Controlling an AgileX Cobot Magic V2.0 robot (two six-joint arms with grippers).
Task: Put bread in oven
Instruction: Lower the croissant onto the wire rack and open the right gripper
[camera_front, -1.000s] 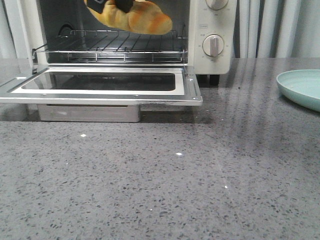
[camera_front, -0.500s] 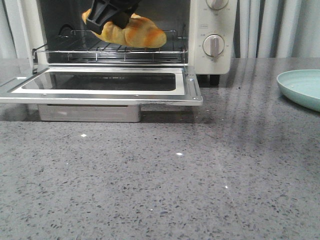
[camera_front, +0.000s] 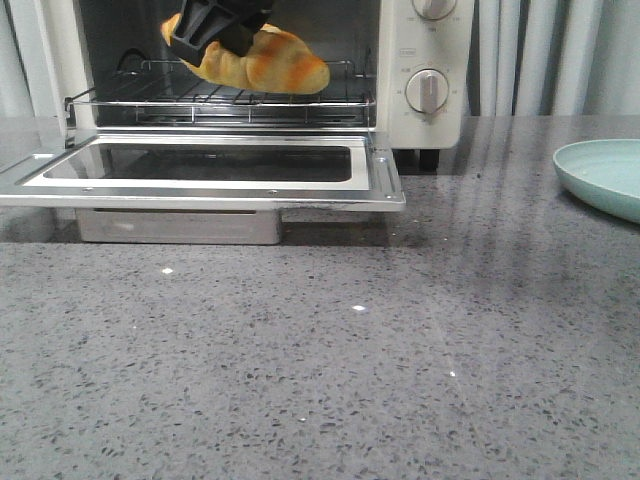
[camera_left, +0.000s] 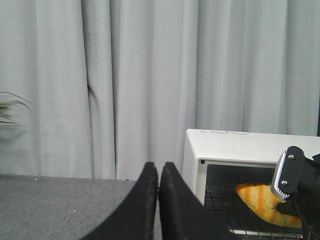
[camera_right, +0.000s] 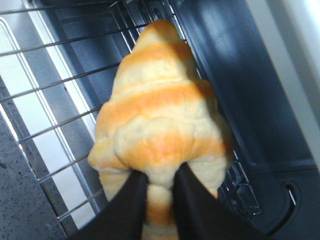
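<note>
- The golden-yellow, orange-striped croissant-shaped bread (camera_front: 265, 62) is inside the open cream-white toaster oven (camera_front: 425, 70), which stands at the far left of the grey speckled desk (camera_front: 400, 350), its glass-windowed door (camera_front: 200, 170) folded down flat toward the near edge.
- The right gripper (camera_right: 159, 187) has its black fingers (camera_right: 131, 200) closed around the bread, with bread sticking out on both sides of them.
- The relation that matters: the bread's long axis runs roughly across the wire rack (camera_front: 220, 95), with one end pointing toward the oven's knob side. From the front its underside looks to sit on or just above the rack; contact is hard to confirm.
- My judgement: the next move is a small lowering and release, since the bread is already over the rack.
- The left gripper (camera_left: 158, 172) is up off the desk to the oven's left, fingers pressed together and empty, so the right arm is the nearer one.
- A pale green plate (camera_front: 605, 175) sits at the desk's right edge.
</note>
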